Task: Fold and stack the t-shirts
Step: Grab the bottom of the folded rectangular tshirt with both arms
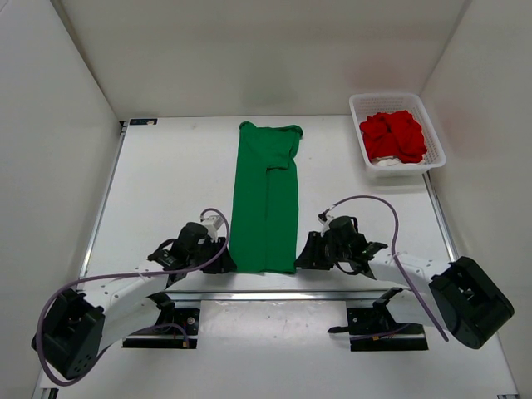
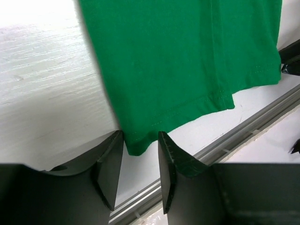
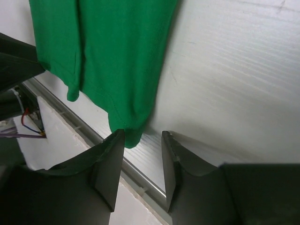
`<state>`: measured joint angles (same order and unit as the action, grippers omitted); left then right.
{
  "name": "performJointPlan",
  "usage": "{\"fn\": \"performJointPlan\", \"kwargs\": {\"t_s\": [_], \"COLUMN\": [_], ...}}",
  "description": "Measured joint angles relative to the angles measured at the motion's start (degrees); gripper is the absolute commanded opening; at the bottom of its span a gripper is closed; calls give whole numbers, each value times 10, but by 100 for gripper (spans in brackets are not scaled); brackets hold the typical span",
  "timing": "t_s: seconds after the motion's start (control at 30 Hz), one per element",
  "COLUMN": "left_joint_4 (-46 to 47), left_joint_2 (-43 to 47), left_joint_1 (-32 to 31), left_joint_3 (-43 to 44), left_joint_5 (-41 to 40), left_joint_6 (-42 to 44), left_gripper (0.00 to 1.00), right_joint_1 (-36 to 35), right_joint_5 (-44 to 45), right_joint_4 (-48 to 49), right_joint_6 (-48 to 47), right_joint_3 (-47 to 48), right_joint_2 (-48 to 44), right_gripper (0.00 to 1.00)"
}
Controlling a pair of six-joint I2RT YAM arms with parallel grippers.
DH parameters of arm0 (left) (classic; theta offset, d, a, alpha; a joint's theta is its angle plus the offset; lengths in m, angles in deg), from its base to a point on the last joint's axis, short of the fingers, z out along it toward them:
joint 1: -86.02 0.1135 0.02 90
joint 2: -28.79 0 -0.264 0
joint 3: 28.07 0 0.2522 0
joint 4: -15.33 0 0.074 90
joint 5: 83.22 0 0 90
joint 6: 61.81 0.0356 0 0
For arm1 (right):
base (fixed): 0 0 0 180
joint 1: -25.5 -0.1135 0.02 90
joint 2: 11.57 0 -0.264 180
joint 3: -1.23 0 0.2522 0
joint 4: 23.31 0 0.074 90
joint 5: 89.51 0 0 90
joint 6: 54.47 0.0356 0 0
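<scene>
The green t-shirt [image 1: 266,199] lies on the table folded lengthwise into a long narrow strip, collar end far from me. My left gripper [image 1: 225,263] is at its near left corner, low over the table. In the left wrist view that corner of the green t-shirt [image 2: 187,61] pokes in between the tips of the left gripper [image 2: 140,140], whose jaws stand apart without pinching it. My right gripper [image 1: 303,259] is at the near right corner. The right gripper [image 3: 143,138] is open too, with the corner of the green t-shirt [image 3: 112,56] beside its left fingertip. The red t-shirt [image 1: 393,135] lies crumpled in the basket over a bit of off-white t-shirt [image 1: 384,163].
The white mesh basket [image 1: 397,98] stands at the far right corner of the table. A metal rail [image 1: 274,293] runs along the near edge just behind both grippers. White walls close in the table on the left, back and right.
</scene>
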<state>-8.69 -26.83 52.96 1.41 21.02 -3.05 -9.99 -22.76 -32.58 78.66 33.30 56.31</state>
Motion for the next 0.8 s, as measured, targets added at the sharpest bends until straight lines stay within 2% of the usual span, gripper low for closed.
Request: {"fn": "performJointPlan", "kwargs": {"t_s": [0.2, 0.27, 0.3, 0.37, 0.4, 0.6, 0.8], "left_joint_4": [19, 30, 33, 35, 34, -29, -130], "left_joint_2": [-21, -24, -24, -22, -20, 35, 125], "left_joint_1": [-2, -1, 0, 3, 3, 3, -43], "left_joint_3": [-1, -5, -8, -10, -10, -11, 2], "left_joint_5": [-3, -4, -5, -4, -4, -7, 7], "left_joint_6": [-11, -14, -16, -20, -21, -28, -72], "left_gripper": [29, 23, 16, 3, 0, 0, 0], "right_joint_1": [0, 0, 0, 0, 0, -15, -106], "right_joint_5": [-31, -42, -46, -50, -49, -39, -20], "right_joint_4": [49, 64, 69, 74, 74, 30, -61], "right_joint_6": [20, 22, 23, 26, 25, 20, 47], "right_joint_3": [-7, -7, -7, -7, -7, -13, -22], "right_joint_2": [35, 49, 55, 59, 58, -13, -113], "right_gripper": [27, 18, 10, 1, 0, 0, 0]}}
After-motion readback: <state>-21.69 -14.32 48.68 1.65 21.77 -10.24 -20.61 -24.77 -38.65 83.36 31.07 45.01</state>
